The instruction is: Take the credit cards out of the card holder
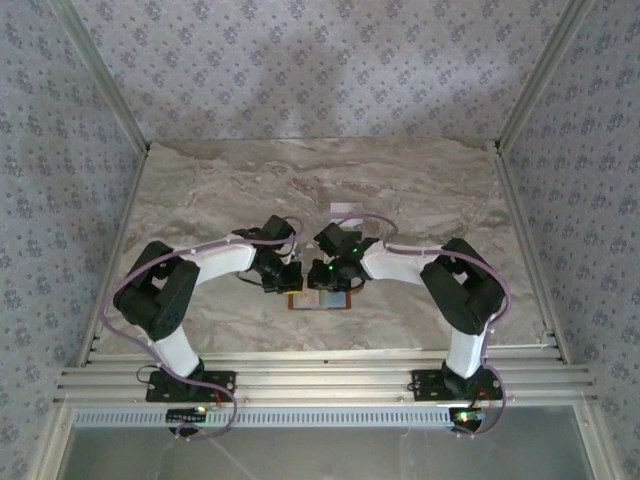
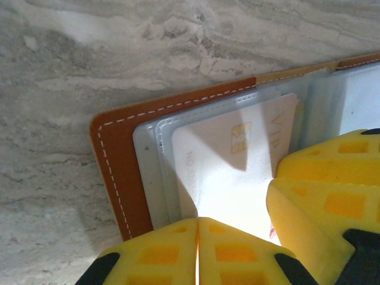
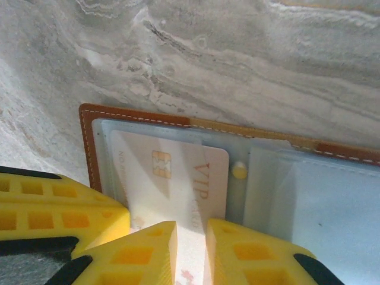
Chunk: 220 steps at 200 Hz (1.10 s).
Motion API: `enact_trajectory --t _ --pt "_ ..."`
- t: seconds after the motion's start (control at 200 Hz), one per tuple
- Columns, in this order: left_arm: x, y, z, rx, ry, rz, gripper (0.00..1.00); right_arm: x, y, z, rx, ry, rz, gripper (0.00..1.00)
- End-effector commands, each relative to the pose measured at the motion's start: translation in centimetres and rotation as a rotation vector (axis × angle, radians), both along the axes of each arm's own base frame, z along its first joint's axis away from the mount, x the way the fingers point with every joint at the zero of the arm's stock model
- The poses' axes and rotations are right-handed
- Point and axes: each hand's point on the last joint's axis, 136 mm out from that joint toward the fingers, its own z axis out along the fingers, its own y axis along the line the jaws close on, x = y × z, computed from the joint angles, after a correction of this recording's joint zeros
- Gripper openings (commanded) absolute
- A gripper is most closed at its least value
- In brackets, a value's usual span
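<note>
While the orange-brown leather card holder lies open on the marble tabletop, a pale flat credit card sits in its clear sleeve. The left hand is squeezed tight together at the card's edge; the right hand has its yellow fingers slightly apart.

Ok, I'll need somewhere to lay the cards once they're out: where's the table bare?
Bare marble table runs along the far edge, and outside each arm's elbow toward the side walls. It is crowded near the middle, where the left gripper and right gripper meet over the card holder.
</note>
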Motion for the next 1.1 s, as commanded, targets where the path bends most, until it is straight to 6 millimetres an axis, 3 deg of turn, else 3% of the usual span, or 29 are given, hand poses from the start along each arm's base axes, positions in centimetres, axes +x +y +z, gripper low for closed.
enact_trajectory --t 0.0,0.39,0.66,1.004,1.094 --pt "-2.1 2.3 -2.0 0.110 0.081 0.015 0.10 -0.4 -2.9 -0.9 -0.145 -0.006 -0.006 0.23" --pt "-2.0 2.7 -1.4 0.124 0.072 0.025 0.11 -0.4 -3.5 -0.6 -0.188 -0.014 0.004 0.22" --pt "-2.0 2.5 -1.7 0.117 0.077 0.028 0.10 -0.3 -0.4 0.6 0.008 -0.001 0.016 0.23" --pt "-2.4 2.8 -2.3 0.132 0.097 0.030 0.07 -1.1 -1.9 -1.3 -0.081 0.067 0.011 0.29" --pt "-2.5 2.9 -2.6 0.134 0.105 0.034 0.07 -1.1 -1.2 -1.1 -0.040 0.067 0.034 0.31"
